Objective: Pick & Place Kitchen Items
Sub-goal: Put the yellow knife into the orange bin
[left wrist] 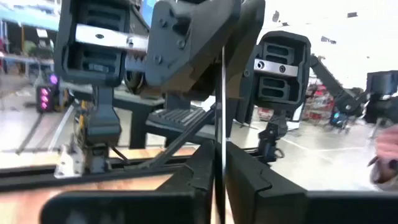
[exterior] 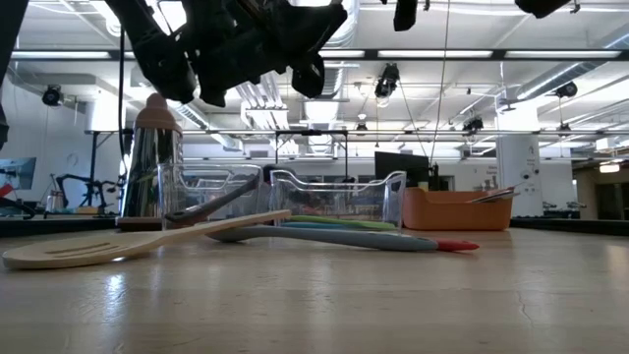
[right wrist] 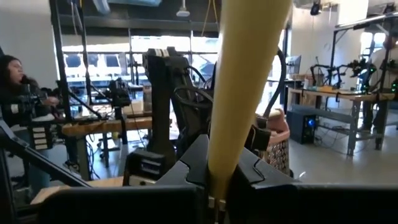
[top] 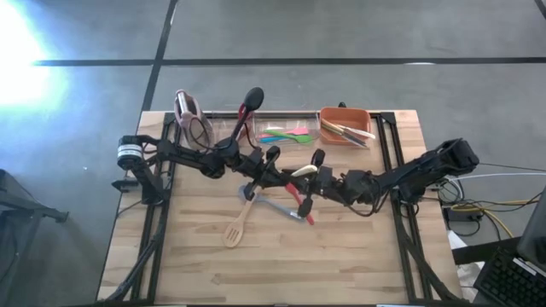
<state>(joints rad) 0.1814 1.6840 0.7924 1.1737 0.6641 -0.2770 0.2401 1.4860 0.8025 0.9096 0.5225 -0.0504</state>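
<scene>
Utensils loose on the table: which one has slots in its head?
The wooden spatula, lying nearest the front of the table, pale wood with a slotted head. The loose grey-blue utensil beside it shows no slots.

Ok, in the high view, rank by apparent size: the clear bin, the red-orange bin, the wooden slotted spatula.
1. Clear bin, the longest footprint.
2. Wooden slotted spatula and red-orange bin: too close to rank, the spatula longer but slim, the bin shorter but broader.
</scene>
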